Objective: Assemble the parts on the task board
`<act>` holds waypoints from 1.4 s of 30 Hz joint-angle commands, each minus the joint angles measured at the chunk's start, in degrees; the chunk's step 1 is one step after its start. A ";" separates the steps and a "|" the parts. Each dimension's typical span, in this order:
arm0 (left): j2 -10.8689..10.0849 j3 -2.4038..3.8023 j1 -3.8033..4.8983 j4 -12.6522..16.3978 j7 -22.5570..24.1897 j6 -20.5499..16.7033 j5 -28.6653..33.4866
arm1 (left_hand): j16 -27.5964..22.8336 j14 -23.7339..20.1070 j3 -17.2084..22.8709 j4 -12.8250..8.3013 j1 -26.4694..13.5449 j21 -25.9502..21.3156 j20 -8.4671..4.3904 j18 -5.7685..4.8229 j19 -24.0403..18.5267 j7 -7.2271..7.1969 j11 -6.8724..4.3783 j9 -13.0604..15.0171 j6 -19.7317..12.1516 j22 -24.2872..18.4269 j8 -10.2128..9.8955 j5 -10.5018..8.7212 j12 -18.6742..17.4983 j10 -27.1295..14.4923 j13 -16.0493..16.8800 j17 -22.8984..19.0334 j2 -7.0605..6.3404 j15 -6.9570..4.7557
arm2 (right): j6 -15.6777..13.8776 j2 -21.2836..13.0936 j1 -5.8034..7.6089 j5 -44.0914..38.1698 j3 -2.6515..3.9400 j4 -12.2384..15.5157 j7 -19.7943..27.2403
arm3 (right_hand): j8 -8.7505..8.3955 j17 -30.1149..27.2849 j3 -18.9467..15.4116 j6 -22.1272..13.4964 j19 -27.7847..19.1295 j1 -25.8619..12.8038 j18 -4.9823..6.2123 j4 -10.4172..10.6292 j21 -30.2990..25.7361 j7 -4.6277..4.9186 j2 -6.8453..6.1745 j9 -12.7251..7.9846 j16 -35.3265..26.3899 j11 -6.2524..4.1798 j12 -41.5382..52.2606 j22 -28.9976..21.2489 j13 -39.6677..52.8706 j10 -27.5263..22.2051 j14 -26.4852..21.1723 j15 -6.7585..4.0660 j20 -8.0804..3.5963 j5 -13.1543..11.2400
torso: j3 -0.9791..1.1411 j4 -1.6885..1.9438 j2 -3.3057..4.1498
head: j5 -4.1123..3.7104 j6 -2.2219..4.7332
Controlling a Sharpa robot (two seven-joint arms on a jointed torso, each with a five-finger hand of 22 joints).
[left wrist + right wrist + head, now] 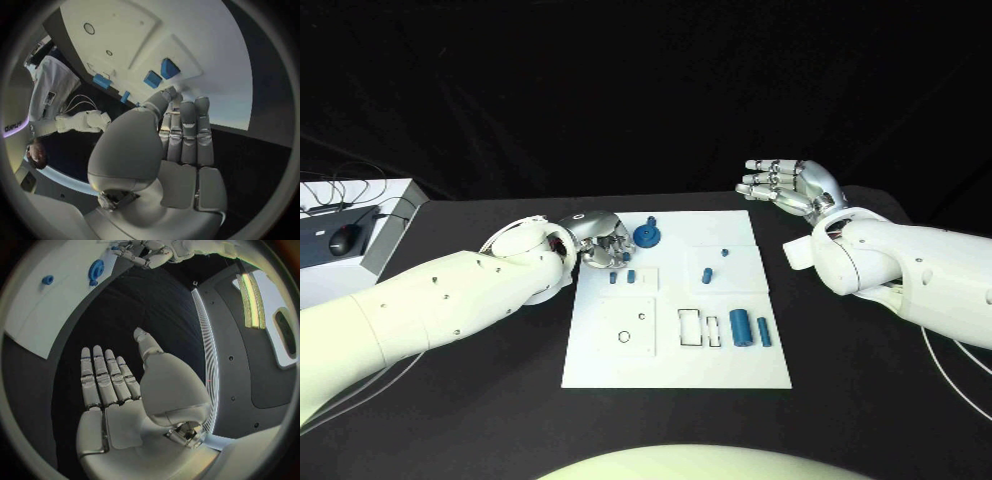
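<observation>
While the white rectangular task board point(678, 370) lies flat on the black tabletop point(877, 400), most of its small blue parts are unseated. Nearest on the board, toward its right edge, two blue plastic cylinders point(750, 328) lie side by side, just beside a pair of narrow rectangular slots point(698, 328). Further in, at the board's middle, several short blue pegs point(708, 273) are scattered, some upright, some lying. At the board's far edge a blue toothed gear point(646, 235) stands just beside the left hand point(600, 243), which hovers over the board's far left corner with fingers curled downward above two small pegs; whether it pinches anything I cannot tell. Beyond the board's far right corner, the right hand point(788, 183) is raised, fingers spread, grasping nothing.

Judging by this, the step in hand is picking a small peg near the gear. Doing it well calls for a light fingertip pinch from above, keeping clear of the gear, then carrying the peg upright to its hole.
</observation>
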 commanded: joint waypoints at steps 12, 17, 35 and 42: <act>-0.07 0.04 -0.01 -0.30 -0.69 1.86 -0.48 | 0.26 0.22 -0.39 -0.51 -0.14 -0.02 -0.37 -0.59 0.30 1.43 -0.38 0.00 4.27 0.28 0.22 0.09 2.09 -0.79 0.71 0.87 1.03 -0.56 | 0.62 0.02 0.00 -0.37 0.04 0.04 0.47 | -0.15 -0.02 -0.02 0.20 -0.45 0.30 -0.27 -0.06 -0.17 3.35 0.26 0.05 0.07 -0.15 -0.16 -0.05 0.06 0.23 -0.32 -0.12 0.05 0.31 | 0.01 0.01 0.01 | -0.11 -0.18; -0.10 0.04 0.00 -0.27 -0.68 1.82 -0.55 | 0.24 0.23 -0.37 -0.54 -0.14 -0.10 -0.37 -0.58 0.33 1.50 -0.36 0.00 4.68 0.32 0.23 0.08 2.39 -0.97 0.84 1.03 1.08 -0.54 | 0.61 0.04 0.00 -0.37 0.04 0.02 0.47 | -0.14 -0.02 0.02 0.29 -0.49 0.28 -0.29 -0.13 -0.17 3.34 0.29 0.06 0.07 -0.14 -0.15 -0.05 0.06 0.26 -0.41 -0.12 0.05 0.30 | -0.01 0.03 -0.01 | -0.10 -0.12; -0.11 0.04 0.00 -0.31 -0.44 1.44 -0.36 | 0.04 0.25 -0.16 -0.74 -0.06 -0.18 -0.39 -0.57 0.41 1.30 -0.47 -0.03 3.61 0.46 0.19 0.07 2.70 -1.11 0.94 1.32 1.05 -0.61 | 0.59 0.06 0.00 -0.38 0.04 0.00 0.48 | -0.14 -0.02 0.03 0.30 -0.49 0.28 -0.29 -0.13 -0.17 3.34 0.29 0.06 0.07 -0.14 -0.15 -0.05 0.06 0.26 -0.42 -0.12 0.05 0.30 | -0.01 0.02 0.00 | -0.11 -0.16; -0.11 0.04 -0.01 -0.17 0.22 0.74 0.10 | -0.03 0.32 0.08 -0.78 -0.17 -0.24 -0.44 -0.61 0.52 0.31 -0.67 -0.04 1.40 0.52 0.17 0.08 2.75 -1.00 0.92 1.51 0.71 -0.73 | 0.60 0.09 0.00 -0.38 0.04 -0.02 0.49 | -0.14 -0.02 0.03 0.30 -0.49 0.28 -0.29 -0.13 -0.17 3.34 0.29 0.06 0.07 -0.14 -0.15 -0.05 0.06 0.26 -0.42 -0.12 0.05 0.30 | 0.00 -0.02 0.01 | -0.13 -0.12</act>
